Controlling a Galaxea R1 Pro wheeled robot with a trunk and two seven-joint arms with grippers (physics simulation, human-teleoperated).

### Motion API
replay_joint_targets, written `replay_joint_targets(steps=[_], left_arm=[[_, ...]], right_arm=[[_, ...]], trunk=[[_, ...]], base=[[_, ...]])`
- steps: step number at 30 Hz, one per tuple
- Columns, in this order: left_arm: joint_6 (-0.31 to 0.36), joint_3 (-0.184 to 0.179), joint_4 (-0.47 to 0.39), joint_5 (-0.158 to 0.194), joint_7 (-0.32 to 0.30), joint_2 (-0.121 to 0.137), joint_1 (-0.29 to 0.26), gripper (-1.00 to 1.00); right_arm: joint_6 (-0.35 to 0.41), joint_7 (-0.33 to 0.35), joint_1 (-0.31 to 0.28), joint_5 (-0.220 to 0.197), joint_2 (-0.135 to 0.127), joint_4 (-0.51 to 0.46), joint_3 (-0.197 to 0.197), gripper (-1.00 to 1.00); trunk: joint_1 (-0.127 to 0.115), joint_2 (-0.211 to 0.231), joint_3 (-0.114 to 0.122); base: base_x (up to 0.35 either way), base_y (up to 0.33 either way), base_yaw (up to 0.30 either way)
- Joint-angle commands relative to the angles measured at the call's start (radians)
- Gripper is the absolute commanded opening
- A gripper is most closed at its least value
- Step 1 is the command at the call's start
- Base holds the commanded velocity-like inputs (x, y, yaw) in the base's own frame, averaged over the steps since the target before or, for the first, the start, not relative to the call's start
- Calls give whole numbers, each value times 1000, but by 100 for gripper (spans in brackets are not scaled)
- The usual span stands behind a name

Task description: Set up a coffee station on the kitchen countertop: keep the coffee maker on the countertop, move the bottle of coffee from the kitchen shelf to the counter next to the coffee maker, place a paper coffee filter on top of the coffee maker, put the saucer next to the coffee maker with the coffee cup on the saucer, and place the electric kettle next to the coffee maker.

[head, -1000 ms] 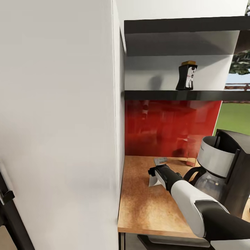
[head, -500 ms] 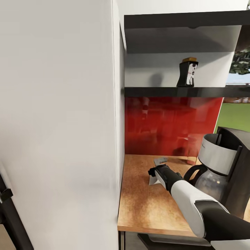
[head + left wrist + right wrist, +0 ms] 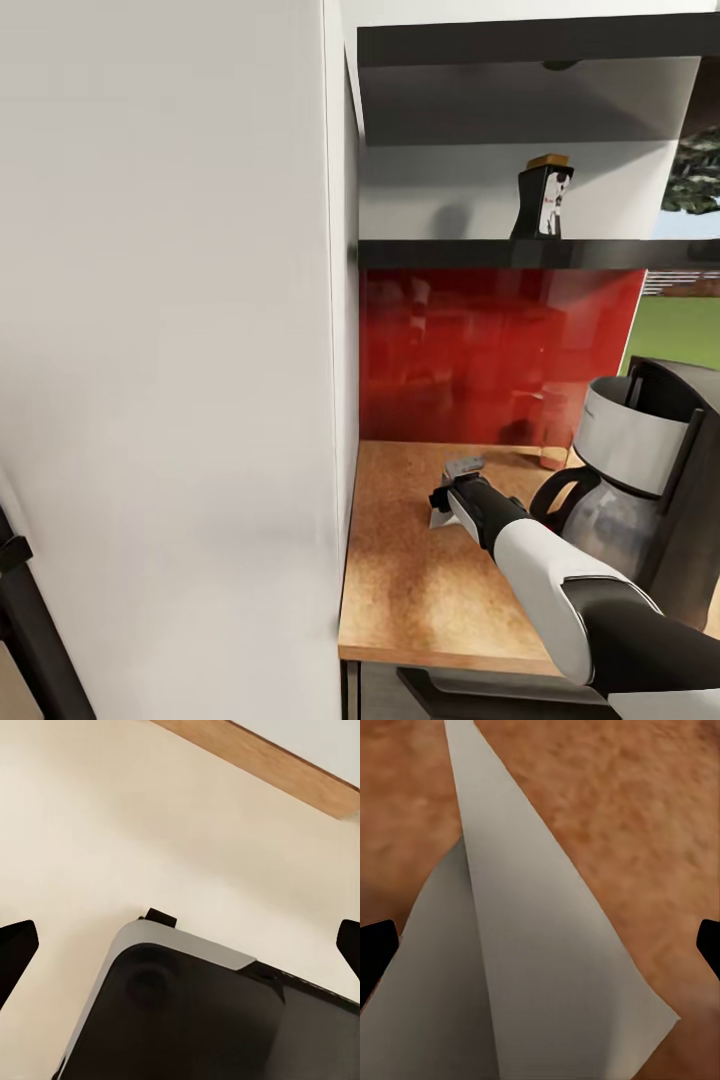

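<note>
Overhead, a tall white cabinet (image 3: 170, 350) walls off the cork countertop (image 3: 420, 590). The bottle of coffee (image 3: 543, 201) stands upright on the dark shelf (image 3: 530, 253) above a red backsplash (image 3: 490, 350). The coffee maker (image 3: 640, 490) sits on the counter with its glass carafe (image 3: 600, 520) docked. The right gripper (image 3: 447, 497) is wide open around a paper coffee filter (image 3: 440, 518) on the counter, near the machine.

Left wrist: the left gripper's (image 3: 180, 945) fingertips (image 3: 15, 949) are spread wide over pale flooring and a dark, grey-edged body.

Right wrist: the folded filter (image 3: 510, 967) lies between the tips; it is not yet gripped.
</note>
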Motion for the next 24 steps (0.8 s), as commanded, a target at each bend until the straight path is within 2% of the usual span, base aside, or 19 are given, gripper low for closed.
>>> replay_joint_targets(steps=[1,7,8,24], left_arm=[[-2,-1,-1,2,2,0,0,100],[-2,-1,-1,2,2,0,0,100],[-2,-1,-1,2,2,0,0,100],[-3,-1,-1,0,2,0,0,100]], right_arm=[[7,0,0,7,0,-1,-1,100],[16,0,0,7,-1,-1,0,100],[18,0,0,6,-1,-1,0,-100],[25,0,0,7,-4,-1,-3,-100]], trunk=[[4,-8,-4],[27,-50,-23],[27,-50,-23],[27,-50,-23]], base=[[0,0,0],[0,0,0],[0,0,0],[0,0,0]])
